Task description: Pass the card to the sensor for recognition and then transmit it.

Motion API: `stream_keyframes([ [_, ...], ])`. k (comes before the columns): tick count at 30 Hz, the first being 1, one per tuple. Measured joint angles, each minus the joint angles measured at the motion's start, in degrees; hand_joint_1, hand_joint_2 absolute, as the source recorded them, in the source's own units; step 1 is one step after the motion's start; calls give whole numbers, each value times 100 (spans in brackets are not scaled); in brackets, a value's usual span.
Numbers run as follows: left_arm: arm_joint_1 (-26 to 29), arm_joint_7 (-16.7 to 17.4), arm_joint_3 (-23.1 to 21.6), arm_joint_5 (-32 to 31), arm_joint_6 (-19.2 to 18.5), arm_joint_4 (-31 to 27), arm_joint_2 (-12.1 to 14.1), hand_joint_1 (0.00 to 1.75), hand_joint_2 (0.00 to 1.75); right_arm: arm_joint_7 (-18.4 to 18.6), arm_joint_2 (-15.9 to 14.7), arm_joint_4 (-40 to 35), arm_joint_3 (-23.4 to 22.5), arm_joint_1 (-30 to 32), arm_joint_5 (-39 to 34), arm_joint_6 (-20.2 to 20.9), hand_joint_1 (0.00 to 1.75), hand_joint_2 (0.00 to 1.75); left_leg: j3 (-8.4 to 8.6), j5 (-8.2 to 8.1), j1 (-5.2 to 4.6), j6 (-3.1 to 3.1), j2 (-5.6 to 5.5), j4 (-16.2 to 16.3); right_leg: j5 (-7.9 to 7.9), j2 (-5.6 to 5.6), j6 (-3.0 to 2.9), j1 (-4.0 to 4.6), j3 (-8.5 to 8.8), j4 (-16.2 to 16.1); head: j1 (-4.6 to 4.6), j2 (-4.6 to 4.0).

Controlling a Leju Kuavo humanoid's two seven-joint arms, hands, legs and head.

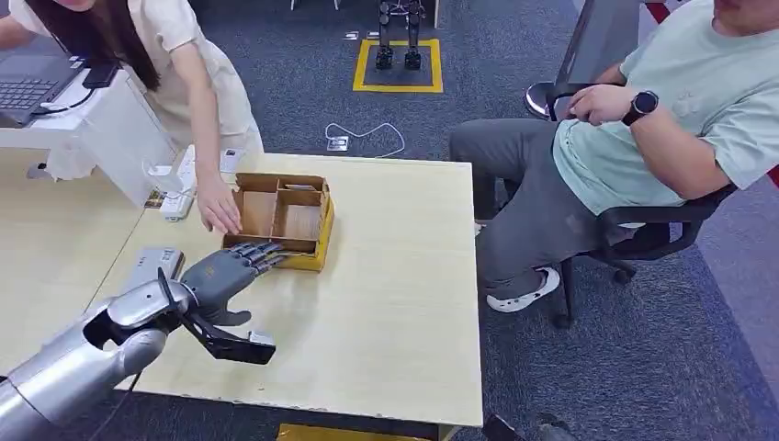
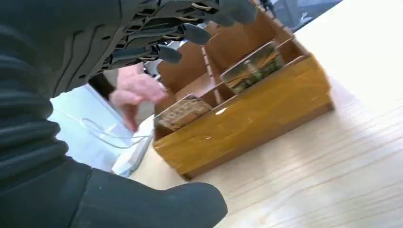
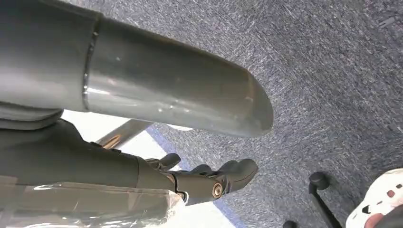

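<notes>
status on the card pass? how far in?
Early. Nothing looks done: cards sit in the brown compartmented cardboard box. In hand: the left robot hand reaches at the box's near edge, holding nothing, beside a person's hand. Left: grasping a card, the sensor pass, the handover. The right robot hand hangs over carpet.

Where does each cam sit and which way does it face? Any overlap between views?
Head view: high on the body, facing forward and down at the table; left arm and left robot hand reach toward the cardboard box.
Left wrist view: behind the left robot hand, facing the box with cards in it.
Right wrist view: on the hanging arm, facing the carpet; right robot hand shows.
Shared: head and left wrist views both show the box and a person's hand.
</notes>
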Motion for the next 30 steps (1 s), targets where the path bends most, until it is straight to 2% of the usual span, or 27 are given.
stream_keyframes([
  [8,142,293,31,-474,341,341,-581,0,175,20,0,0,-4,3,39,0,0,0,-1,0,-1,0,-1,2,0,-2,0,-1,0,-1,0,2],
  [13,201,636,227,-898,627,618,-1037,0,175,63,2,0,-22,6,39,-9,0,0,0,0,-1,0,-1,2,1,-1,1,-1,0,-1,0,0],
  [16,269,717,409,-1049,688,756,-1303,0,175,77,2,0,-37,9,42,-17,0,0,-1,0,0,0,-1,2,1,-1,1,0,0,-1,2,2],
  [23,401,800,721,-1335,734,914,-1611,0,175,77,2,0,-59,28,46,-26,0,0,-1,0,0,0,0,2,1,0,1,0,0,-1,0,0],
  [30,464,802,833,-1348,741,1005,-1740,0,175,77,2,0,-66,35,44,-37,0,0,-1,0,0,0,0,2,1,0,1,0,0,-1,0,0],
])
